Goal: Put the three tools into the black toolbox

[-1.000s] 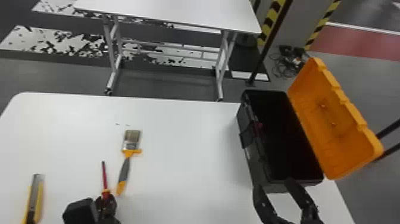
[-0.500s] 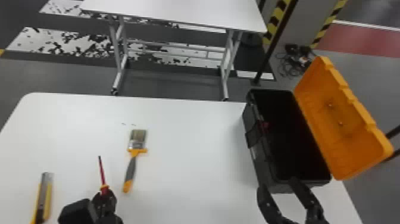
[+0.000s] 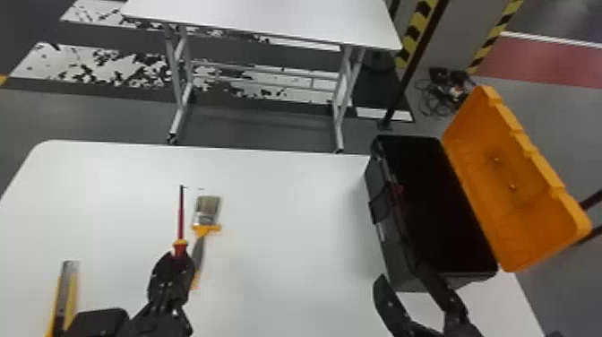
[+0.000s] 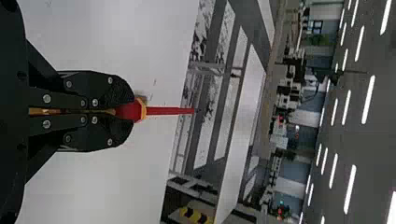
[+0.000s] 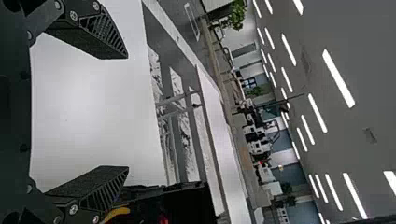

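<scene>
Clearly the screwdriver (image 3: 181, 215) is a stiff, fairly light tool, with most of its weight likely in the moulded handle; its smooth, rounded plastic could roll or swivel under a loose pinch, so the thick handle is the right place to hold it, leaving the slim shaft free. The left gripper (image 4: 132, 112) has its fingers pressed together on that handle, just behind the yellow collar, over the left half of the tabletop (image 3: 291, 215). Its arm comes in from the near edge, the fingers pointing towards the far edge and the shaft running on in line with them. Just beside lies the brush (image 3: 208, 213), soft only at the bristles and best taken by its handle; the utility knife (image 3: 66, 291), rigid and slick, lies near the left edge and wants a grip across its body. At the right edge, by the far right corner, stands the black toolbox (image 3: 392, 251), its orange lid (image 3: 510, 179) open, and the right gripper (image 3: 401, 274) hangs at its near end with fingers spread, holding nothing.
</scene>
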Robot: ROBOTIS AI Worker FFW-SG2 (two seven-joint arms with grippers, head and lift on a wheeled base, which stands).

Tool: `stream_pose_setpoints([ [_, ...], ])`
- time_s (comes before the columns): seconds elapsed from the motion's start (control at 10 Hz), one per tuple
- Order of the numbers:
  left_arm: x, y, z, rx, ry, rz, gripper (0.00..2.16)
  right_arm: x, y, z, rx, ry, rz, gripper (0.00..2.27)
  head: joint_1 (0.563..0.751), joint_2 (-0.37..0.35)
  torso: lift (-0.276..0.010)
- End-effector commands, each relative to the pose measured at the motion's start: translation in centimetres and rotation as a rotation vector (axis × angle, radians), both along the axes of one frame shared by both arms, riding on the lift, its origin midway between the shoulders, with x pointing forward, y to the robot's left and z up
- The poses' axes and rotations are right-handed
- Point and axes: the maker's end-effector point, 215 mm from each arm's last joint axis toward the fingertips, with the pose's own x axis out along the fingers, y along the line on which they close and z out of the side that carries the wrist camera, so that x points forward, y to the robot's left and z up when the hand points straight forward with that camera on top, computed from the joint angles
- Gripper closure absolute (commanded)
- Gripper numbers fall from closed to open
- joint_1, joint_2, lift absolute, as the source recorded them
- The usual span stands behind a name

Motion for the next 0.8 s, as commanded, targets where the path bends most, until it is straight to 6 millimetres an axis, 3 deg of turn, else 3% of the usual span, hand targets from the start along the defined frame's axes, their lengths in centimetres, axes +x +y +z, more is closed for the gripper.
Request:
stream_pose_setpoints([
  [0.0,-0.7,-2.2,0.3,0.003,-0.013,-0.108,1.9,0.9,0.7,-1.3,0.04,0.077,0.028,0.16,0.695,-0.2,-0.051],
  [0.2,-1.9,-4.9,-0.2,0.017,-0.013,-0.192,1.9,1.6,2.9,-3.0,0.12,0.277,0.114,0.16,0.695,-0.247,-0.051],
  [0.4,-2.3,-6.0,-0.5,0.017,-0.01,-0.214,1.9,2.0,5.9,-1.3,0.183,0.399,0.214,0.16,0.695,-0.251,-0.051],
  [0.7,-3.6,-8.1,-1.5,0.019,0.004,-0.253,1.9,2.2,10.7,0.1,0.215,0.505,0.34,0.16,0.695,-0.195,-0.051],
])
